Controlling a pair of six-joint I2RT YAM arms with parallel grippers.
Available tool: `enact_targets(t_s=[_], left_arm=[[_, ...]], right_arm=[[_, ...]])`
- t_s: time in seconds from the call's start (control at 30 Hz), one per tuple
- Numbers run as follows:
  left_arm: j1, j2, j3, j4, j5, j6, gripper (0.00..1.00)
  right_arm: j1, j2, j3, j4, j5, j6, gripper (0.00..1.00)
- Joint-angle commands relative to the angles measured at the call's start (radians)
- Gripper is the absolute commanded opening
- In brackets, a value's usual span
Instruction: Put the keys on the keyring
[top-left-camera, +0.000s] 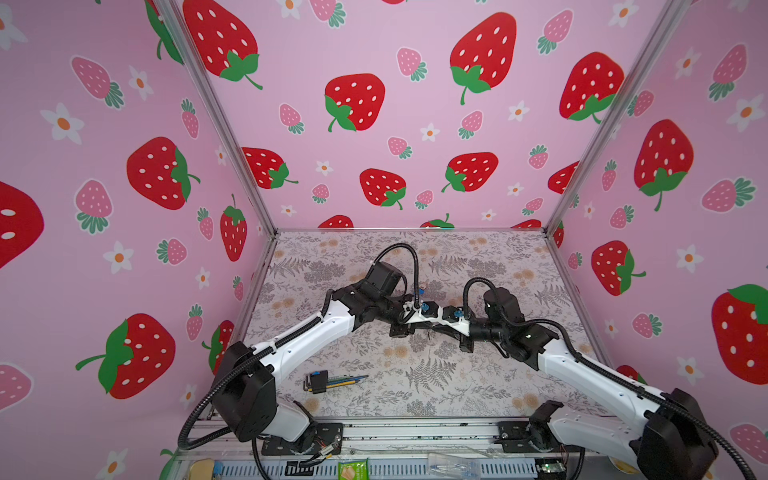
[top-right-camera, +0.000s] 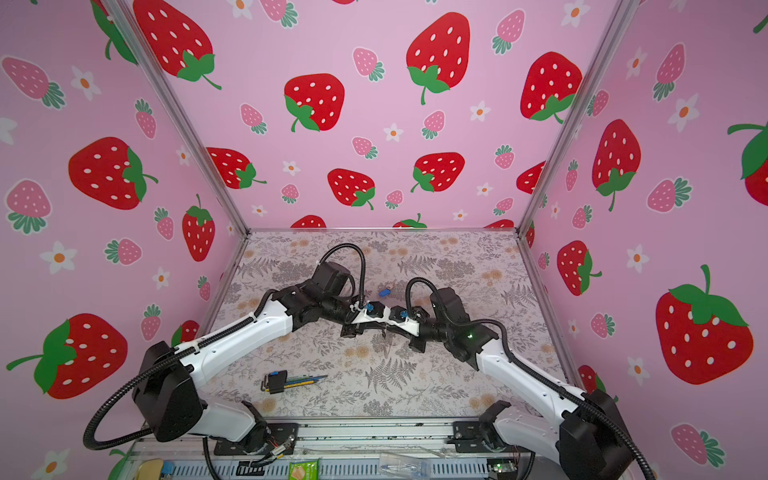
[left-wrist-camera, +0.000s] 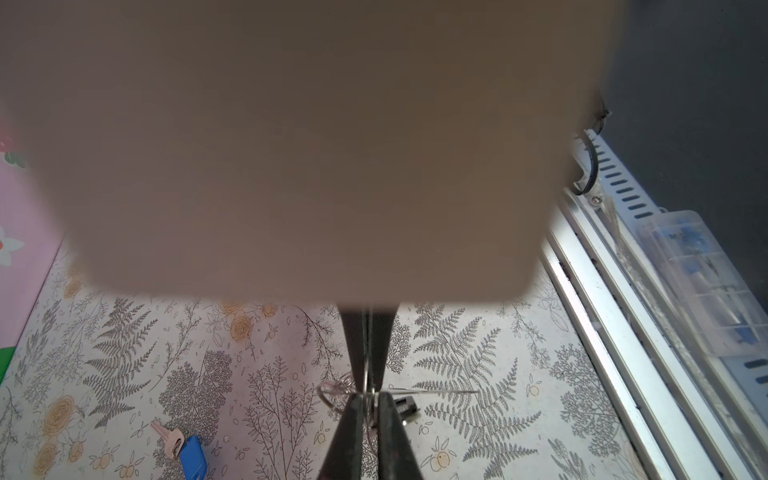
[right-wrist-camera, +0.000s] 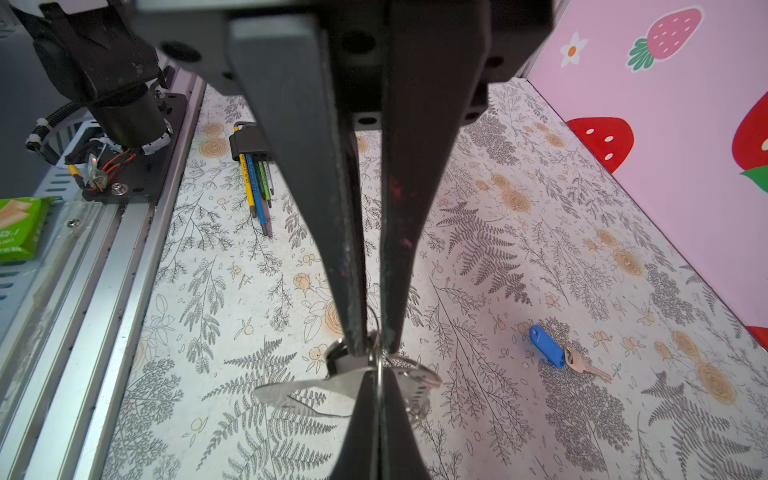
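Observation:
Both grippers meet tip to tip above the middle of the table in both top views. My left gripper (left-wrist-camera: 368, 399) is shut on a thin metal ring. My right gripper (right-wrist-camera: 380, 374) is shut on a ring in the same bunch. A silvery key (right-wrist-camera: 307, 388) sticks out sideways from the bunch, with a black-rimmed tag (left-wrist-camera: 405, 405) beside it. The second key, with a blue tag (right-wrist-camera: 557, 349), lies loose on the table behind the grippers (top-right-camera: 384, 292). A blurred taupe shape, likely part of my right gripper, fills most of the left wrist view; how the keyring hangs is hidden.
A hex-key bundle (top-left-camera: 328, 380) in a black and blue holder lies near the front left of the floral table. Aluminium rails (top-left-camera: 415, 432) run along the front edge, with a green packet (top-left-camera: 353, 469) and a clear plastic box (left-wrist-camera: 698, 270) beyond. Pink strawberry walls close three sides.

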Motion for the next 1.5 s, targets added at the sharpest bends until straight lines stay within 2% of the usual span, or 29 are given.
enact_targets(t_s=[0.0, 0.1, 0.43, 0.5, 0.57, 0.63, 0.7, 0.87, 1.0, 1.2, 1.47], left_arm=[[-0.006, 0.017, 0.042, -0.034, 0.022, 0.020, 0.07], [-0.007, 0.019, 0.042, -0.038, 0.023, 0.023, 0.00], [-0.007, 0.005, 0.043, -0.034, 0.030, 0.006, 0.00], [-0.006, 0.009, 0.055, -0.044, 0.033, -0.003, 0.00], [-0.005, 0.023, 0.084, -0.082, 0.041, -0.009, 0.00], [-0.003, 0.040, 0.116, -0.123, 0.036, -0.024, 0.00], [-0.001, 0.055, 0.142, -0.158, 0.031, -0.029, 0.00], [-0.002, 0.106, 0.237, -0.280, -0.001, -0.055, 0.00], [-0.005, 0.147, 0.314, -0.368, -0.012, -0.074, 0.00], [-0.018, 0.181, 0.392, -0.473, -0.033, -0.079, 0.00], [-0.035, 0.216, 0.469, -0.537, -0.053, -0.101, 0.00]], right_arm=[[-0.001, -0.005, 0.039, 0.023, -0.034, 0.002, 0.00], [0.000, -0.011, 0.034, 0.043, -0.039, 0.011, 0.00], [-0.005, -0.015, 0.014, 0.088, -0.066, 0.060, 0.01], [-0.005, -0.011, 0.013, 0.086, -0.065, 0.063, 0.06], [-0.006, -0.012, 0.013, 0.073, -0.046, 0.058, 0.16], [-0.011, -0.029, 0.007, 0.059, -0.003, 0.038, 0.19], [-0.014, -0.063, -0.008, 0.057, 0.036, 0.018, 0.28], [-0.015, -0.136, -0.013, 0.010, 0.106, -0.065, 0.36], [-0.015, -0.152, -0.002, -0.018, 0.114, -0.100, 0.34], [-0.015, -0.180, -0.036, 0.057, 0.099, -0.080, 0.28], [-0.014, -0.157, -0.028, 0.052, 0.057, -0.078, 0.23]])
